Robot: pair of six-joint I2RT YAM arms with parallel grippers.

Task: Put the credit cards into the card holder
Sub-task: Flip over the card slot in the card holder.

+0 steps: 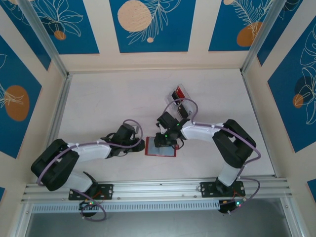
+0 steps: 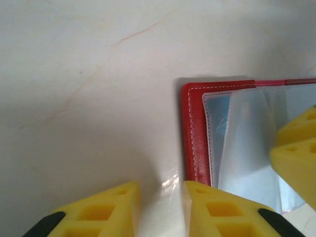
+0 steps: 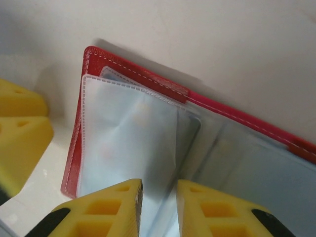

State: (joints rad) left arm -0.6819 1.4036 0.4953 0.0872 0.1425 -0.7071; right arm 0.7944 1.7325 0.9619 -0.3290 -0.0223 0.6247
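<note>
- Find the card holder [image 1: 160, 148] spread open on the tabletop [image 1: 98, 103], near the front edge and between the two arms, red cover down and clear sleeves [image 3: 128, 133] facing up
- See no card in the sleeves that show
- Find the credit cards [image 1: 180, 92] well apart from it, farther back, in a clear tray [image 1: 170, 102]; one red, something dark beside it, too small to count
- Note the left gripper [image 2: 160, 197] low at the holder's left border, jaws a narrow gap apart, with only bare tabletop and a faint clear glint between them
- Note the right gripper [image 3: 159, 192] low over the sleeves, jaws likewise narrowly apart, sleeve plastic visible through the gap and not plainly pinched
- Reads as the readying step: holder opened and steadied, no card in either gripper yet
- Calls next, by this judgement, for one gripper to pin the red cover while the other goes back to the tray, takes one card by its edge, and slides it level into a sleeve mouth
- Expect the floppy sleeves to buckle unless held taut
</note>
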